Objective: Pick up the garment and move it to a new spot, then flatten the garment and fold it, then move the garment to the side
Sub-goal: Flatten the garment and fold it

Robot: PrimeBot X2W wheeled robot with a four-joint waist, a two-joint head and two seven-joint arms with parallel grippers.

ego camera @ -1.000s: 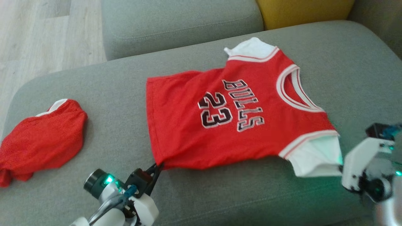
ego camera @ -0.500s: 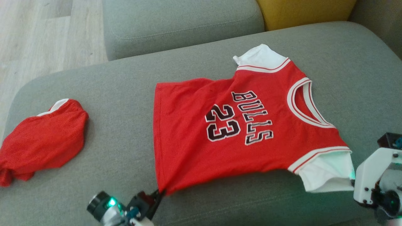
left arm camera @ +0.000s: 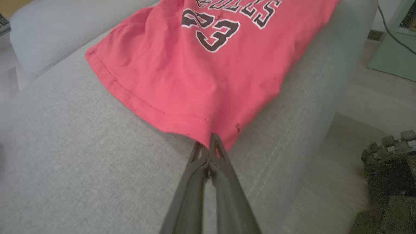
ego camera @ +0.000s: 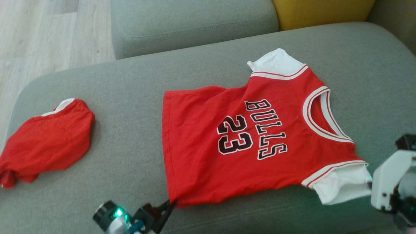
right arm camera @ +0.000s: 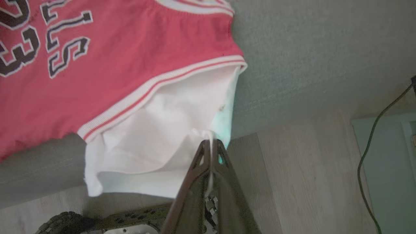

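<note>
Two tools pinch jersey [ego camera: 247,136]: left tool [left arm camera: 208,140] hem, right tool [right arm camera: 211,143] sleeve; grey sofa [ego camera: 130,97], wood floor [ego camera: 39,32]

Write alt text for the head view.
A red Bulls 23 jersey lies spread on a grey sofa, its hem corner pinched by the left gripper and its white sleeve by the right gripper. A second red garment sits crumpled at the left, and a yellow cushion shows at the top.

Setting: home living room, with a grey woven-fabric sofa [ego camera: 130,81], a mustard-yellow square cushion [ego camera: 321,11] and a pale wood-plank floor [ego camera: 42,32].
</note>
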